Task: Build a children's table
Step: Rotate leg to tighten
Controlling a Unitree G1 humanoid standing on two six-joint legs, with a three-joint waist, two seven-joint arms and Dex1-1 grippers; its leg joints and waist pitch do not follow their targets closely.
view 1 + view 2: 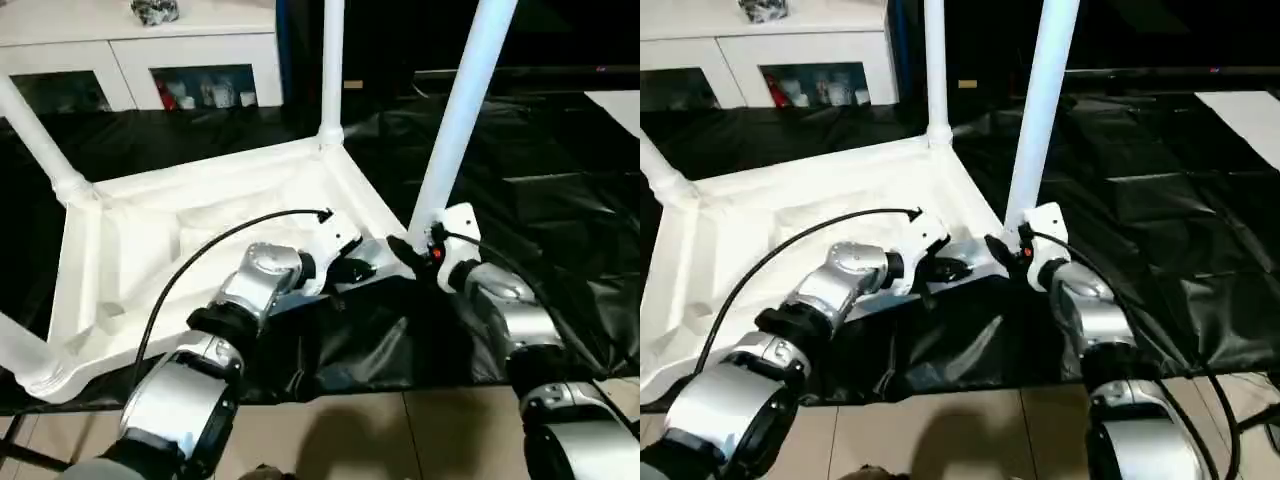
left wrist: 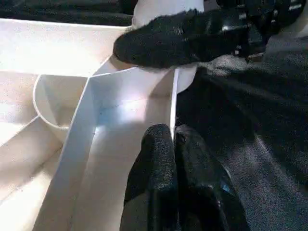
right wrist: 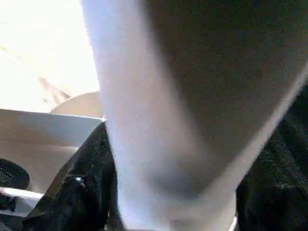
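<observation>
The white table top (image 1: 200,215) lies upside down on a black sheet, ribbed underside up. One leg (image 1: 330,70) stands in the far corner socket and another leg (image 1: 35,135) rises at the far left. A third leg (image 1: 20,350) leans out at the near left. My right gripper (image 1: 412,240) is closed around the base of the fourth leg (image 1: 460,110), which stands at the near right corner. In the right wrist view this leg (image 3: 159,120) runs between my fingers (image 3: 77,192). My left gripper (image 2: 174,144) is shut on the top's thin rim wall (image 2: 172,106) beside that corner.
A white cabinet (image 1: 150,60) with glass doors stands at the back, a small dark object (image 1: 155,10) on top. The black sheet (image 1: 560,170) spreads wide to the right. Tiled floor (image 1: 400,440) shows at the near edge under my forearms.
</observation>
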